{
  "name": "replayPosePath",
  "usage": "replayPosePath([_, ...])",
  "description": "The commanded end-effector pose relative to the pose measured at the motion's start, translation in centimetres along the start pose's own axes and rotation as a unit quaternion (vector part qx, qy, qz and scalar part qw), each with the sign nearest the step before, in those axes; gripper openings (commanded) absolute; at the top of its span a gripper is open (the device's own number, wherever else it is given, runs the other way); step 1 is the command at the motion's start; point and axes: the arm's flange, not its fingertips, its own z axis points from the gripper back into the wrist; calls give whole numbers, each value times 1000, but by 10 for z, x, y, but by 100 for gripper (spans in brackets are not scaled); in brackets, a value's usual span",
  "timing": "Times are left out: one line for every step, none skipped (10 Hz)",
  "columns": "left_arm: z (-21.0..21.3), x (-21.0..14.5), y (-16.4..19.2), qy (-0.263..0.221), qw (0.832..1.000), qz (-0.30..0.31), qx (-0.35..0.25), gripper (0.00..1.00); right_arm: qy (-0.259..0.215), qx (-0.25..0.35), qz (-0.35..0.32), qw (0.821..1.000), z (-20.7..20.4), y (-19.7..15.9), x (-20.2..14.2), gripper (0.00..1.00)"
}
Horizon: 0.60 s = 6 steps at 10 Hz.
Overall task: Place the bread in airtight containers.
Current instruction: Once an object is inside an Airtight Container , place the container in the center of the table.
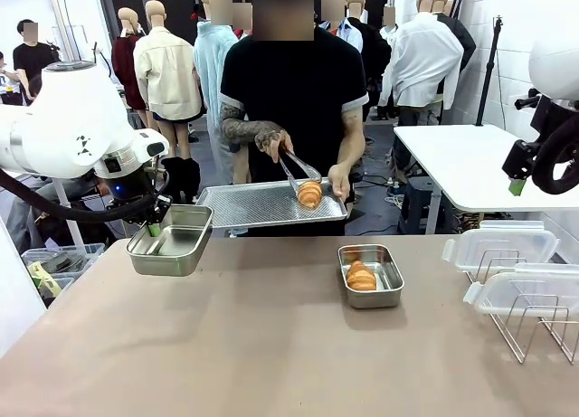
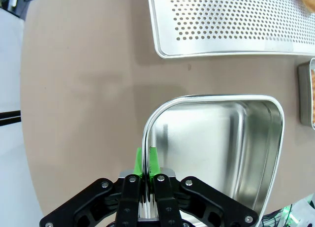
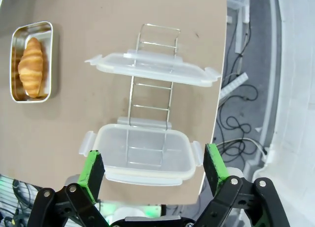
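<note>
In the front view the left gripper (image 1: 154,225) is clamped on the left rim of an empty container (image 1: 176,245), which looks raised off the table (image 1: 253,345) at its far left. Across the table a person holds a perforated tray (image 1: 262,209) with one hand (image 1: 339,177), while the other hand (image 1: 270,138) pinches a croissant roll (image 1: 309,194) on that tray with tongs (image 1: 297,171). Right of centre a second container (image 1: 391,274) stands on the table with a second roll (image 1: 360,276) inside. On the right, two clear lids (image 1: 500,247) (image 1: 525,290) rest on a wire rack (image 1: 534,331), and the right gripper (image 1: 517,177) hangs high above the table's right edge. In the left wrist view the green pads (image 2: 154,160) of the left gripper (image 2: 146,163) press together on the empty container's (image 2: 221,148) rim, one inside and one outside. The perforated tray (image 2: 231,20) lies just beyond it, and the second container's (image 2: 306,94) edge shows to the right. In the right wrist view the right gripper (image 3: 152,168) is spread wide, holding nothing. One of the clear lids (image 3: 145,155) lies below it on the wire rack (image 3: 150,96) and the other (image 3: 152,67) farther along. The second container (image 3: 48,49), well apart, holds the second roll (image 3: 32,67).
</note>
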Motion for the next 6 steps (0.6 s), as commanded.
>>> replayPosePath([2, 0, 2, -11, 1000, -1, 0, 0, 5, -8, -6, 1000, 1, 1, 2, 100])
replayPosePath([2, 0, 2, -11, 1000, -1, 0, 0, 5, -8, -6, 1000, 1, 1, 2, 100])
replayPosePath([2, 0, 2, -11, 1000, -1, 0, 0, 5, -8, -6, 1000, 1, 1, 2, 100])
replayPosePath([2, 0, 2, -11, 1000, -1, 0, 0, 5, -8, -6, 1000, 1, 1, 2, 100])
replayPosePath([2, 0, 2, -11, 1000, -1, 0, 0, 5, -8, -6, 1000, 1, 1, 2, 100])
replayPosePath([2, 0, 2, -11, 1000, -1, 0, 0, 5, -8, -6, 1000, 1, 1, 2, 100])
